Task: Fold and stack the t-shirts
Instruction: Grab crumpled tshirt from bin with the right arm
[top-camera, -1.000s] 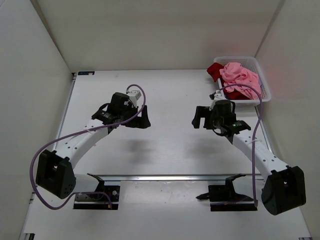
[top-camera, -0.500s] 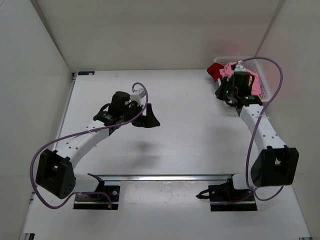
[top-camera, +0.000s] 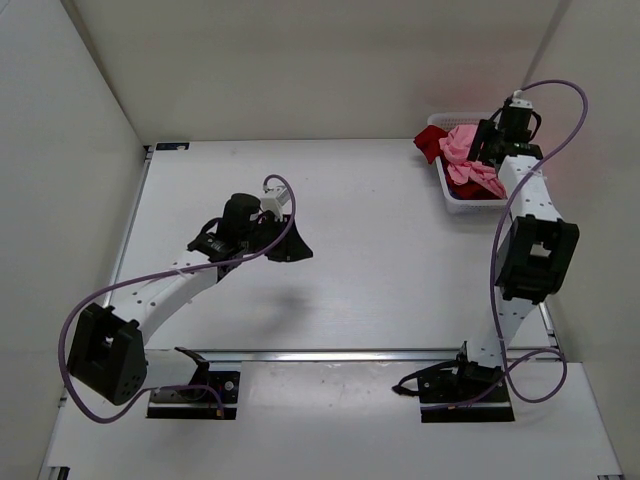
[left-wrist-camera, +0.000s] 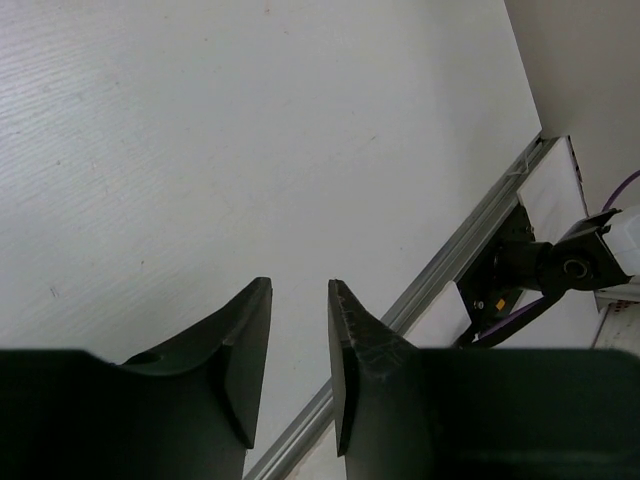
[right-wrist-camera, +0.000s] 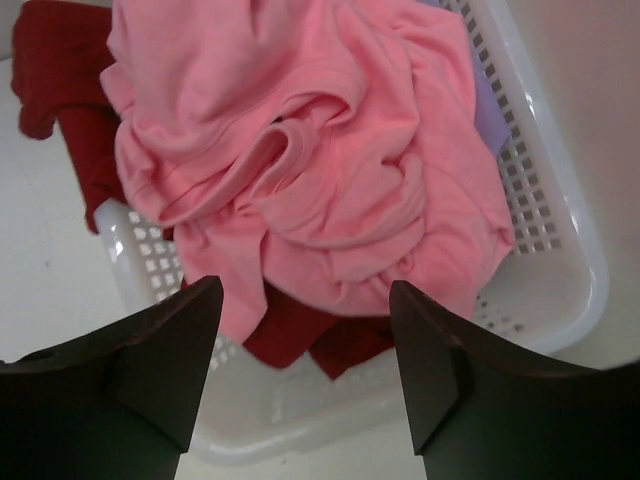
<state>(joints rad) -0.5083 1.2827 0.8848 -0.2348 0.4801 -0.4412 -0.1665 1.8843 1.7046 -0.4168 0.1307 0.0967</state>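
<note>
The table (top-camera: 380, 260) was white and walled on three sides. The left arm (top-camera: 160, 290) reached from its near-left base toward the middle of the table. The right arm (top-camera: 525, 220) was stretched out forward along the right wall, with its wrist over the far right corner.

The basket (top-camera: 462, 207), white plastic mesh, sat in that far right corner, just beside the right wall. All three shirts lay bunched inside it, none folded. The pink shirt (right-wrist-camera: 320, 150) was uppermost, heaped and creased, covering most of the basket. The dark red shirt (right-wrist-camera: 60, 60) lay under the pink one. One part of it hung over the basket's left rim toward the table, and another part showed below the pink cloth at the near side. Of the lavender shirt (right-wrist-camera: 487, 95) only a thin strip was visible, between the pink cloth and the basket's right wall.

The right gripper (right-wrist-camera: 305, 290) hung above the pink shirt with its fingers spread wide. It gripped nothing, and contact with the cloth could not be confirmed. The left gripper (left-wrist-camera: 300, 290) hung over bare table, well apart from the basket. Its fingers were drawn close with a narrow gap between them, and nothing was in that gap.
</note>
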